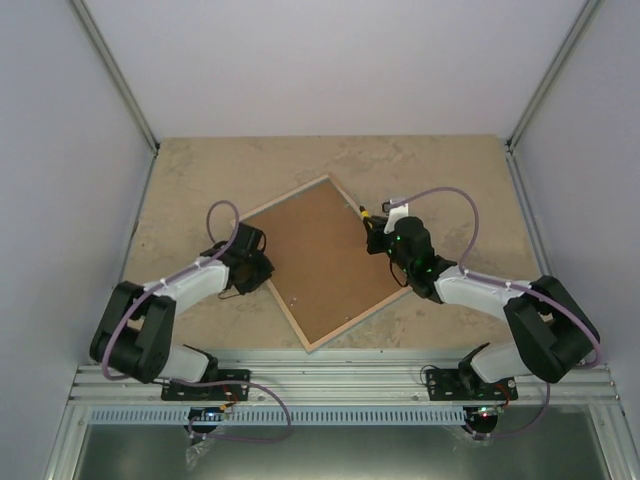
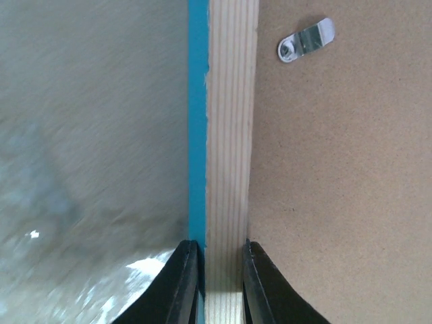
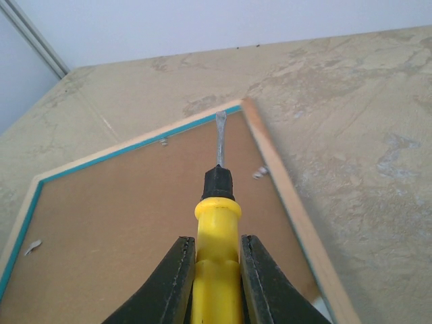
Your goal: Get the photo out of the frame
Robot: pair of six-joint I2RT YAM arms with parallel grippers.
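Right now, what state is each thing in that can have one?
frame, face down, back up
back panel, seated in the frame
clip, flat on the back panel, clear of the rail
screwdriver, held by the right gripper, tip near the frame's corner
left gripper, shut on the frame's rail
right gripper, shut on the screwdriver
photo, hidden
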